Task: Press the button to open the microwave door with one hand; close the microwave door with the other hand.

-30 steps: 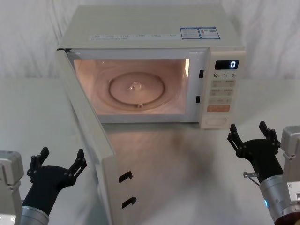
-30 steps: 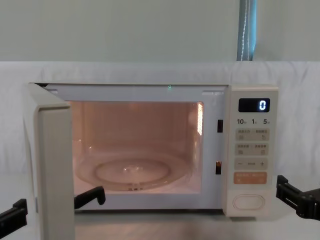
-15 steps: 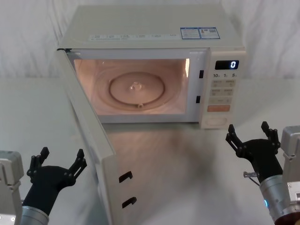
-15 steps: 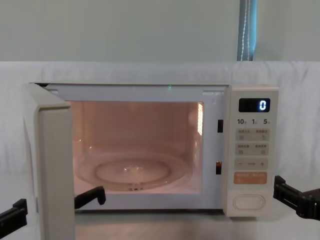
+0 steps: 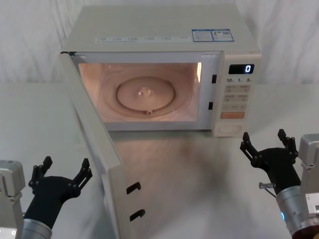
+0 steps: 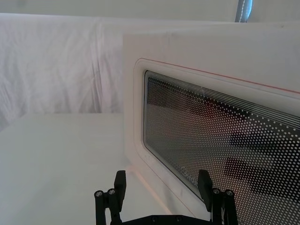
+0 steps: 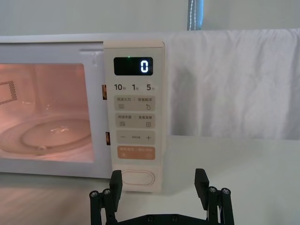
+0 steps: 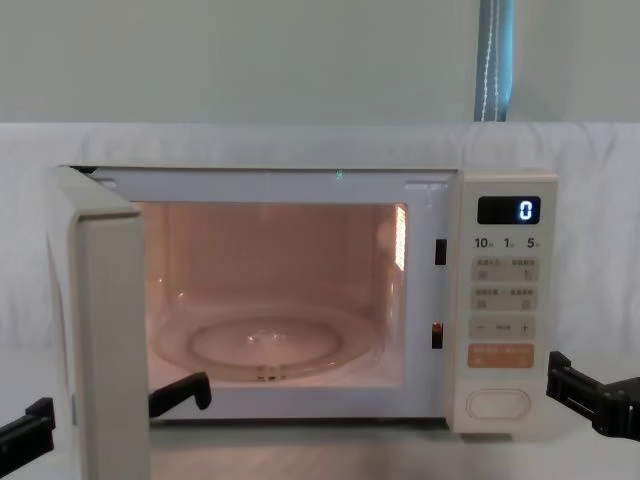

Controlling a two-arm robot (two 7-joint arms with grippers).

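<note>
The cream microwave [image 5: 164, 35] stands at the back of the table with its cavity lit. Its door [image 5: 94, 149] is swung wide open toward the front left, edge-on in the chest view [image 8: 110, 340]. The large cream button [image 5: 230, 129] sits at the bottom of the control strip, under the orange key. My right gripper [image 5: 263, 135] is open, hovering just in front of and slightly right of the button [image 7: 137, 179], apart from it. My left gripper [image 5: 66, 162] is open, low beside the door's outer face [image 6: 211, 140], not touching it.
A glass turntable [image 5: 145, 94] lies inside the cavity. The display [image 7: 133, 66] shows a blue 0. White cloth covers the table [image 5: 199, 174] and the wall behind. Free table surface lies between the open door and my right gripper.
My right gripper has shifted slightly to the left, nearer the line of the button. The left gripper and the door have not moved.
</note>
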